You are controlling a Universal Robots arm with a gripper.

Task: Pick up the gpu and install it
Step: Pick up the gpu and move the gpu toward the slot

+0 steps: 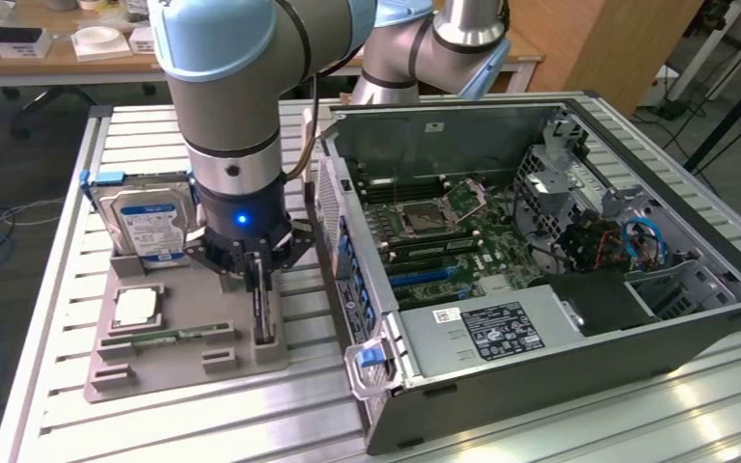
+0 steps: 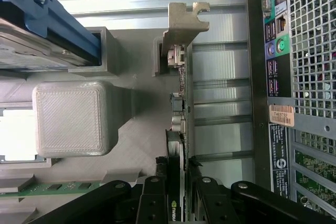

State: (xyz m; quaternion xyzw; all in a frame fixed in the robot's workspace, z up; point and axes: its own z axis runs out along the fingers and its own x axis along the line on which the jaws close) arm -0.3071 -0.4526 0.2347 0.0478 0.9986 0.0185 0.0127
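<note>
The gpu [image 1: 265,311] stands on edge in a slot of the grey holder tray [image 1: 197,294], near the tray's right side in the exterior view. My gripper [image 1: 259,275] comes straight down on it from above. In the wrist view the gpu [image 2: 181,103] runs as a thin green card edge, with its silver end bracket [image 2: 185,24] at the far end and a black cooler with a logo between my fingers. My gripper [image 2: 181,203] is opening around the gpu, black fingers [image 2: 152,203] beside both faces. The card still sits in its slot.
On the tray are a hard drive [image 1: 151,222] with a blue-white label, a square chip [image 1: 136,307] and a memory strip [image 1: 165,338]. The open computer case [image 1: 679,318] with its motherboard [image 1: 461,231] lies to the exterior view's right; its rear panel [image 2: 304,51] is close to the card.
</note>
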